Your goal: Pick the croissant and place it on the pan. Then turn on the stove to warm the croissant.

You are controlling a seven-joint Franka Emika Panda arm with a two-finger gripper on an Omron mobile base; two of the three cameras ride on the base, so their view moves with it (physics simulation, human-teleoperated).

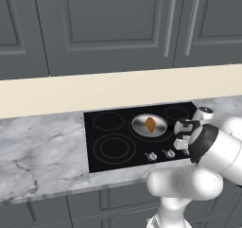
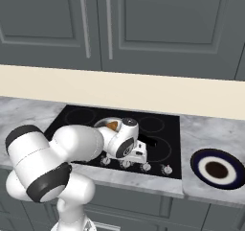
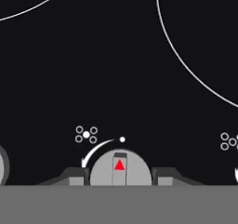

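One croissant (image 1: 150,124), one pan (image 1: 140,126), one stove (image 1: 108,142), one dark-rimmed plate (image 2: 217,169), two upper cabinet handles (image 1: 169,24)

red triangle on knob (image 3: 120,168), dot burner symbols on stove (image 3: 116,69)

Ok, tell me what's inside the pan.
The croissant lies in the pan on the stove. In the right base view the arm covers most of the pan, so its floor there cannot be seen.
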